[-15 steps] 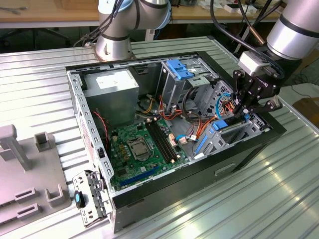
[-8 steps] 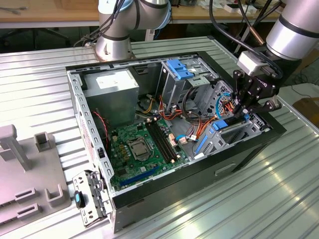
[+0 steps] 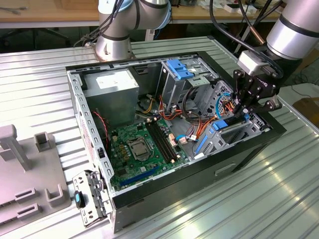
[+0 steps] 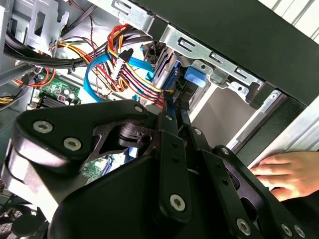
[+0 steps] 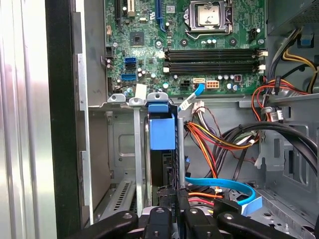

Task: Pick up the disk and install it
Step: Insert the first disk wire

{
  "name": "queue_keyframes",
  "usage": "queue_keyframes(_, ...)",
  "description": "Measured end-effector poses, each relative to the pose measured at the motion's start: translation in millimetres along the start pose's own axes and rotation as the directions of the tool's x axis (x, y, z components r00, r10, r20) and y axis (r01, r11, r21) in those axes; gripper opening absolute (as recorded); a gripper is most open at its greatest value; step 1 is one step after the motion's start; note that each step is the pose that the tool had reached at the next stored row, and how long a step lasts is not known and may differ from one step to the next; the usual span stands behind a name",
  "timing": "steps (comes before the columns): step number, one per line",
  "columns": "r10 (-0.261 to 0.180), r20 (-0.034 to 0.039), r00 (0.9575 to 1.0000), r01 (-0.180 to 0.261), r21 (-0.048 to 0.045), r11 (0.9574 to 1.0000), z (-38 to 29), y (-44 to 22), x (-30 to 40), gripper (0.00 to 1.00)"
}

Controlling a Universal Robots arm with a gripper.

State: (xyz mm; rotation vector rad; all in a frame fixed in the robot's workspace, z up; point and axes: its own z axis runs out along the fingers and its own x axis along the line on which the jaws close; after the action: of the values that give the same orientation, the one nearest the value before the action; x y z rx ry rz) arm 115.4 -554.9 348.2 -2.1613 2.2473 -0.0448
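Black end effector (image 5: 172,199) fingers clench the disk (image 5: 162,149) standing on edge inside the drive cage (image 5: 119,149).

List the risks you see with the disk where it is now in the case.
1. The disk, held on edge by the gripper, sits in a narrow metal bay; a slight tilt could jam its blue carrier on the bay wall.
2. Loose orange and blue cables lie right beside it and might get pinched.
3. A person's hand rests on the table beside the case near the arm.
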Motion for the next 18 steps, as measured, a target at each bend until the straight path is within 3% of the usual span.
queue_keyframes(18, -0.026, 0.0007, 0.9997, 0.026, 0.0001, 0.9997, -0.2, 0.1, 0.5, 0.16)
